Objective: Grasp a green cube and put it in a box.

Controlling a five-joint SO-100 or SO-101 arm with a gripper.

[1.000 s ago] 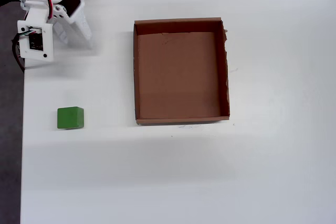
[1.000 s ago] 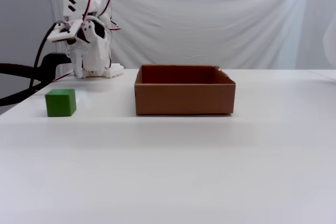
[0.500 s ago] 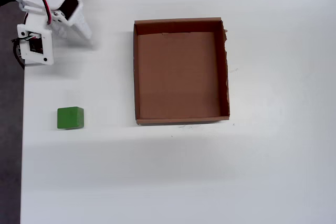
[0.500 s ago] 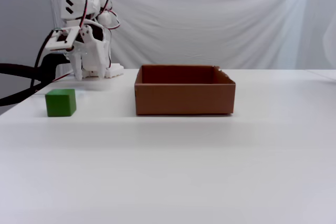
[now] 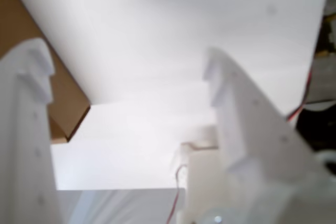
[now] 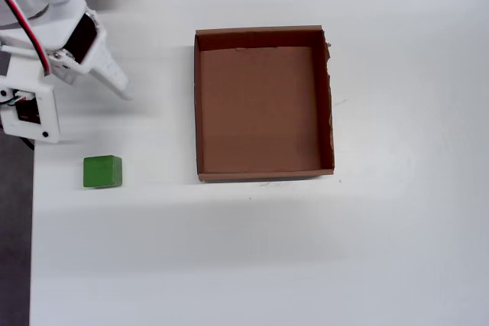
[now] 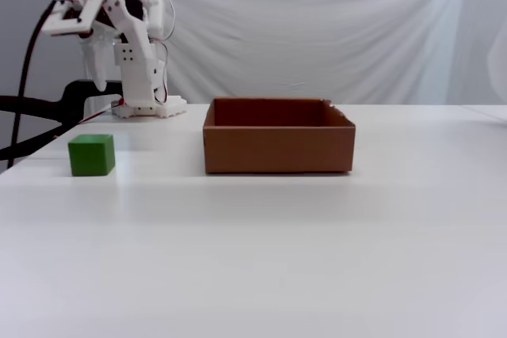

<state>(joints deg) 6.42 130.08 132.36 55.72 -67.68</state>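
Observation:
The green cube (image 6: 102, 172) (image 7: 91, 154) rests on the white table, left of the box and apart from it. The box (image 6: 198, 104) (image 7: 277, 148), a shallow brown cardboard tray, holds nothing. My gripper (image 6: 103, 88) (image 7: 123, 94) hangs in the air behind the cube, fingers pointing down. In the wrist view my gripper (image 5: 123, 61) is open with only bare table between its white fingers (image 5: 239, 119). One corner of the box (image 5: 65, 106) shows at the left of the wrist view; the cube is out of that view.
The arm's white base (image 7: 146, 108) stands at the table's back left corner. The table's left edge (image 6: 32, 227) runs close to the cube, with dark floor beyond. A black cable (image 7: 32, 144) hangs at the left.
The arm has lifted and swung out from its base toward the cube's side of the table. Cube and box have not moved.

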